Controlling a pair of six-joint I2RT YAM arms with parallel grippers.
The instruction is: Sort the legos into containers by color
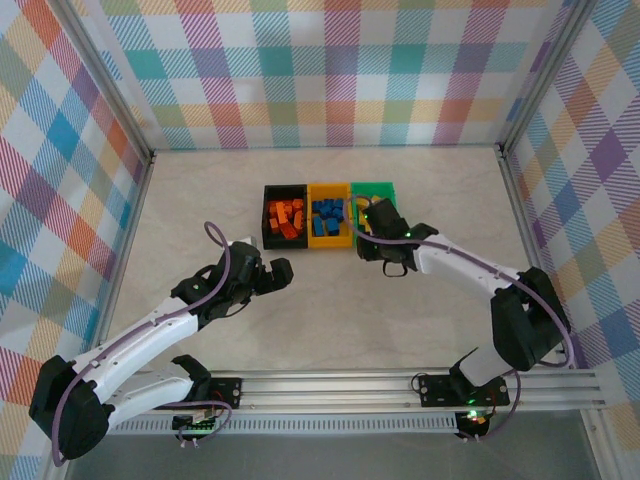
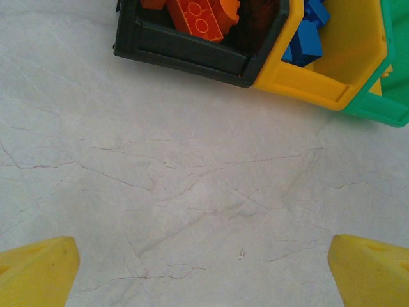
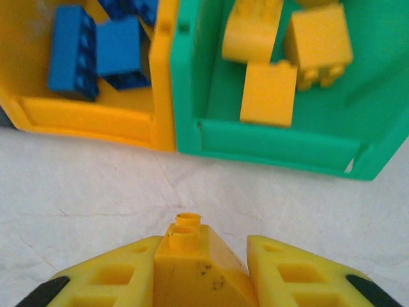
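Three joined containers stand in a row: a black bin [image 1: 284,218] with orange-red legos [image 1: 288,216], a yellow-orange bin [image 1: 314,238] with blue legos [image 1: 327,214], and a green bin [image 1: 373,189]. My right gripper [image 3: 201,268] is shut on a yellow lego [image 3: 192,259] with its studs pointing forward, well above the table in front of the green bin [image 3: 275,142]. Inside that bin lie yellow legos [image 3: 268,93]. My left gripper [image 2: 204,275] stands open over bare table, its fingertips [image 2: 35,272] wide apart, short of the black bin [image 2: 185,54].
The pale marbled table [image 1: 330,320] spreads out in front of the bins. Checkered walls [image 1: 70,200] close in the left, back and right sides. A metal rail [image 1: 400,385] carrying the arm bases runs along the near edge.
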